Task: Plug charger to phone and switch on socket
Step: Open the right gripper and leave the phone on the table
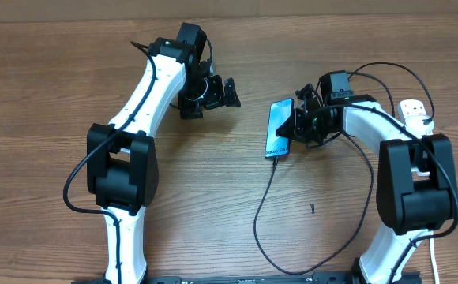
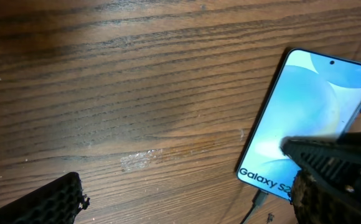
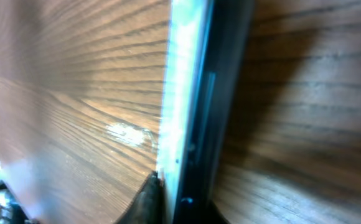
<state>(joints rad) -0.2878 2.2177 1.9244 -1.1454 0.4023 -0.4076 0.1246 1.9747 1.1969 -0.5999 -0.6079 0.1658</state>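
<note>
The phone point(image 1: 279, 126) lies mid-table with its screen lit. In the left wrist view point(image 2: 305, 112) it reads "Galaxy S2". The charger point(image 1: 262, 207) is a thin black cable, and its plug tip point(image 2: 259, 199) meets the phone's bottom edge. My right gripper point(image 1: 298, 124) is shut on the phone's right side. The right wrist view shows the phone edge-on point(image 3: 190, 93) between the fingers point(image 3: 180, 199). My left gripper point(image 1: 212, 99) is open and empty, left of the phone; its fingers point(image 2: 187, 199) stand wide apart. The socket point(image 1: 413, 112) lies at the far right.
The charger cable loops down toward the table's front edge point(image 1: 300, 270) and back up on the right. A small dark mark point(image 1: 312, 208) sits on the wood below the phone. A thick white cord point(image 1: 434, 256) runs down beside the right arm.
</note>
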